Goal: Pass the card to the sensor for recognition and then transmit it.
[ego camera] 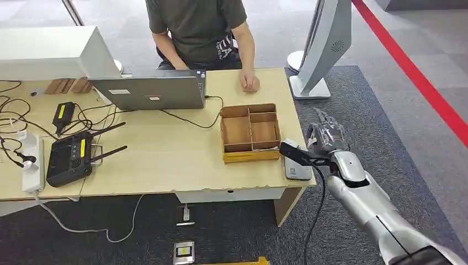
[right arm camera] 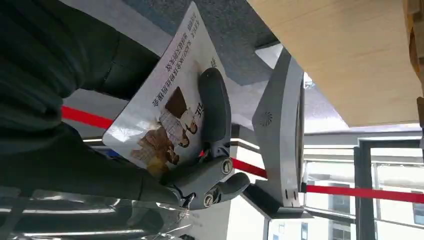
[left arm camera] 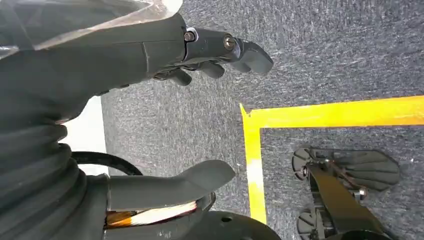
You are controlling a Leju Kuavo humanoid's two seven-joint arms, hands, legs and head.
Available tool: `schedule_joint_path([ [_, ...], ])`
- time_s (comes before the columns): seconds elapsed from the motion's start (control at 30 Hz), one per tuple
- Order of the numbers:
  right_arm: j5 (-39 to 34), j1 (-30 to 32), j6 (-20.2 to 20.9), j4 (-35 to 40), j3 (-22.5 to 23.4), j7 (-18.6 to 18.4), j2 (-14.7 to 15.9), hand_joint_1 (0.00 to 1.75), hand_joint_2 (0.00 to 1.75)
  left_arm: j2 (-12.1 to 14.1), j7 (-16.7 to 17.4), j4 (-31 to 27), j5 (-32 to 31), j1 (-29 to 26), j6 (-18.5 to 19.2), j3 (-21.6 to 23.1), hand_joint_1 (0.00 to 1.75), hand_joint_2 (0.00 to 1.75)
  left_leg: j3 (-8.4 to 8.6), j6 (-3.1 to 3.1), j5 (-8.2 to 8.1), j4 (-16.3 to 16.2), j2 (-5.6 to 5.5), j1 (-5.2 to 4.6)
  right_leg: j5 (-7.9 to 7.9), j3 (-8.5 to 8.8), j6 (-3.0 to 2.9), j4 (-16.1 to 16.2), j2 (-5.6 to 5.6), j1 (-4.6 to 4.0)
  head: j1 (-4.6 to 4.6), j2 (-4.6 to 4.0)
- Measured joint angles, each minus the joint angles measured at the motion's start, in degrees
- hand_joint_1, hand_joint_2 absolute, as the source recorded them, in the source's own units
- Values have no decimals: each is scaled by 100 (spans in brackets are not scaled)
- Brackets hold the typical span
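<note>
My right hand hovers just off the table's right edge, beside the front corner. It holds a white card printed with a picture and lines of text, the thumb pressed across its face. A small grey sensor unit lies on the table's front right corner, just left of the hand and partly hidden by my wrist camera. My left hand hangs over the carpet with its fingers apart and nothing in it.
A wooden compartment tray stands on the table near the sensor. A person sits behind the table with a hand resting on it. A laptop, a black router and cables lie to the left. A white stand rises at the right.
</note>
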State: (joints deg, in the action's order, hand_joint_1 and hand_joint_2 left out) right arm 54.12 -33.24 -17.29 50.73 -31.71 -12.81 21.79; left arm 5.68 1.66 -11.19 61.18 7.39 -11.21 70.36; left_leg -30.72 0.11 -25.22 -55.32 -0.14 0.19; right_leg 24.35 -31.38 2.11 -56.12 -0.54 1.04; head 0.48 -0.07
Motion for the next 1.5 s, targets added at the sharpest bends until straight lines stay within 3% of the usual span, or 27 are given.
schedule_joint_path([
  [0.4, -79, 159, 111, -107, 0, 9, 15, 175, 175, 24, 87, 0, 2, -1, 7, -2, 0, 175, 0, 0, 0, 0, 0, 0, 0, 0, 0, 0, 0, 0, 0, 0],
  [1.1, -269, 352, -48, -496, -103, 203, -114, 175, 175, 26, 20, 0, -2, 0, -11, 0, 0, 175, 2, 0, 0, 0, 1, 0, 0, 3, 0, 1, 0, 0, 0, 0],
  [1.5, -369, 324, -17, -520, -149, 83, -76, 175, 175, 26, 57, 0, -46, 0, -11, 0, 0, 175, 9, 0, 0, 0, 1, 0, -1, 10, 0, 1, 0, 0, 0, 0],
])
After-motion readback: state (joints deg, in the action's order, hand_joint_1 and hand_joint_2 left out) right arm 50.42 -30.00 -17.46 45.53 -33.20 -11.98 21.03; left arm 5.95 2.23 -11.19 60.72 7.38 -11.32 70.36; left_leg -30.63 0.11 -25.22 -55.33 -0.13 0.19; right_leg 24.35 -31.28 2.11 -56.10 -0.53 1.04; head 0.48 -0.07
